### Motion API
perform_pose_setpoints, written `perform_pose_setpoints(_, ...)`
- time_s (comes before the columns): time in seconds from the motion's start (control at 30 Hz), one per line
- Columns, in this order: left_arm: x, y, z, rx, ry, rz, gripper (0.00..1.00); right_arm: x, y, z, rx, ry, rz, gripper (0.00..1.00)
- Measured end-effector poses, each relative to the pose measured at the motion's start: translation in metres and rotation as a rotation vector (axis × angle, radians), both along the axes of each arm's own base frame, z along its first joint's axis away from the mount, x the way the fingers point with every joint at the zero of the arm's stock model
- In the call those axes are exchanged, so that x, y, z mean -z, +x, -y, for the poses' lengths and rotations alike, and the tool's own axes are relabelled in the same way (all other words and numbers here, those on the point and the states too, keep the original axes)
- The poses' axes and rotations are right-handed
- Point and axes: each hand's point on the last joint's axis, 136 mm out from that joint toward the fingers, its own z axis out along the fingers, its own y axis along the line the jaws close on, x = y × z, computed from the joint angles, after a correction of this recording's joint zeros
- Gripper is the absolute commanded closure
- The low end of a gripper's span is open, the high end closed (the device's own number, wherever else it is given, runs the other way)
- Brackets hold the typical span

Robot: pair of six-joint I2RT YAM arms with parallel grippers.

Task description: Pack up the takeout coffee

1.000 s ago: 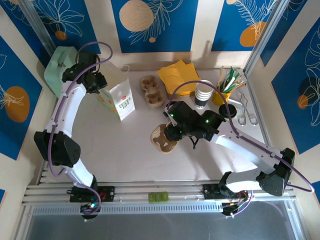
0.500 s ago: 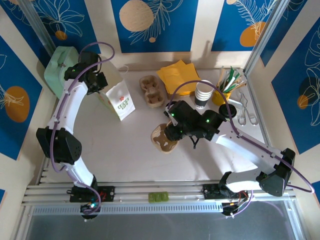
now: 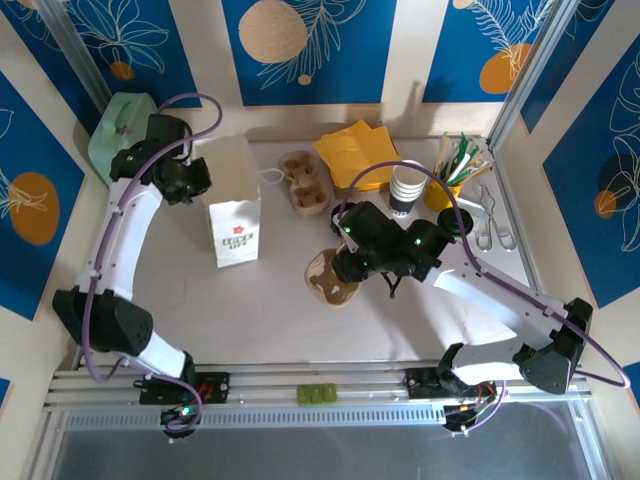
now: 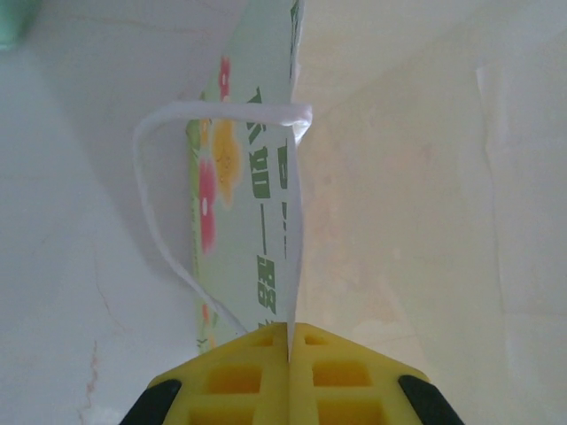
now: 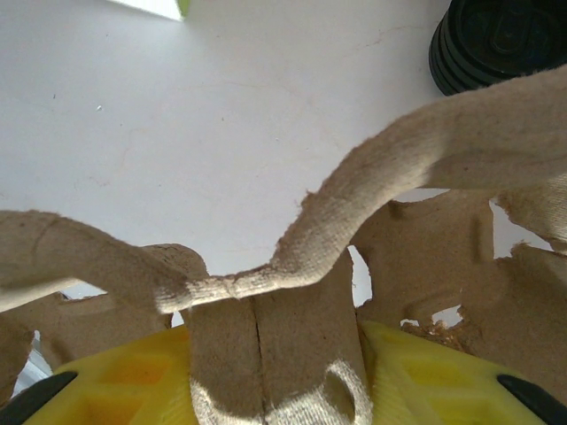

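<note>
A white paper bag (image 3: 236, 205) with green print and red flowers stands upright at the left back of the table, mouth open upward. My left gripper (image 3: 190, 180) is shut on the bag's top rim (image 4: 292, 221), the paper edge pinched between its yellow pads (image 4: 232, 376). My right gripper (image 3: 346, 266), part open, holds the middle web of a brown pulp cup carrier (image 3: 324, 278), low over the table's centre. In the right wrist view that web (image 5: 266, 341) fills the gap between the pads (image 5: 416, 372). The takeout coffee is out of view.
A second pulp carrier (image 3: 303, 182), yellow napkins (image 3: 355, 150), a stack of lidless cups (image 3: 405, 188), a yellow cup of straws (image 3: 447, 180), black lids (image 3: 457, 222) (image 5: 500, 40) and metal tongs (image 3: 490, 228) line the back right. A pale green box (image 3: 115, 130) sits behind the bag.
The left gripper has shut on the bag's rim. The bag has swung from a tilted pose to upright and squared up. The right arm and its carrier have stayed put.
</note>
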Motion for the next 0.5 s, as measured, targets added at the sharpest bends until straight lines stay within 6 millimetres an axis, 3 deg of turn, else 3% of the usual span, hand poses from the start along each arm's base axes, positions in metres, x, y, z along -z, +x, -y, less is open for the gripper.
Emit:
perform_pose_setpoints(0.23, 0.004, -0.044, 0.019, 0.089, -0.071, -0.021, 1.00, -0.017, -0.001, 0.004, 0.002, 0.033, 0.019, 0.57)
perform_pose_setpoints(0.5, -0.019, -0.090, 0.058, 0.228, -0.127, 0.046, 1.00, -0.045, -0.001, 0.005, -0.026, 0.067, 0.057, 0.57)
